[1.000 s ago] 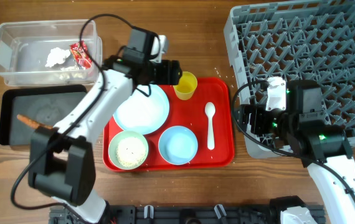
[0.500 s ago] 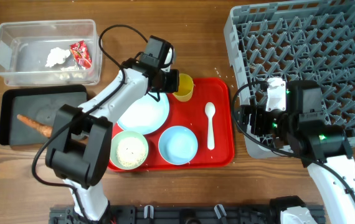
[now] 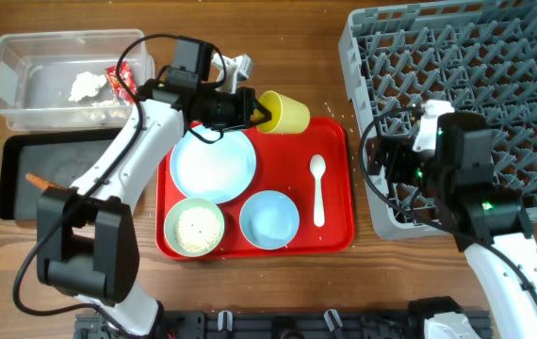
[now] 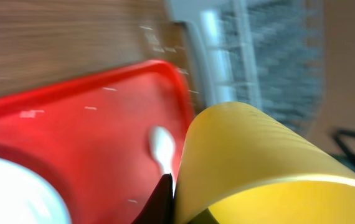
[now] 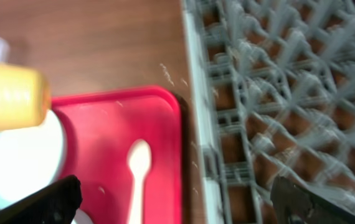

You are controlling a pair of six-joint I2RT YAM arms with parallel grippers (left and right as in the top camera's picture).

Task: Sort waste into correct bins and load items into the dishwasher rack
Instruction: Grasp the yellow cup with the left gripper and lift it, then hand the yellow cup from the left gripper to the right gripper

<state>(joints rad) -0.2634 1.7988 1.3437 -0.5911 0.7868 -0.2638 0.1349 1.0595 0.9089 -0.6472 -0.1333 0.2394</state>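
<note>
Clear plastic tub [image 3: 5,56], far left: holds a crumpled white tissue [image 3: 85,87] and a small red printed wrapper [image 3: 121,83]; the wrapper's print is too small to read. Black tray [image 3: 24,202], just in front of the tub: holds a brownish-orange carrot-like stick [image 3: 35,178], partly hidden under the left arm. Left gripper [image 3: 259,112]: clenched on the rim of the small yellow cup [image 3: 287,113], which is tipped on its side over the far edge of the red serving tray [image 3: 349,212], mouth toward the claw. The red serving tray, centre, holds a light-blue plate [image 3: 213,165], a pale whitish-green bowl [image 3: 196,226] with white rice in it, an empty light-blue bowl [image 3: 269,218] and a white plastic spoon [image 3: 318,188] lying lengthwise at the right. Right gripper [image 5: 174,190]: fingers spread wide, grasping nothing, poised over the seam between the red tray and the rack. Grey dishwasher rack [image 3: 466,75], far right: grid of upright pegs, no items loaded.
</note>
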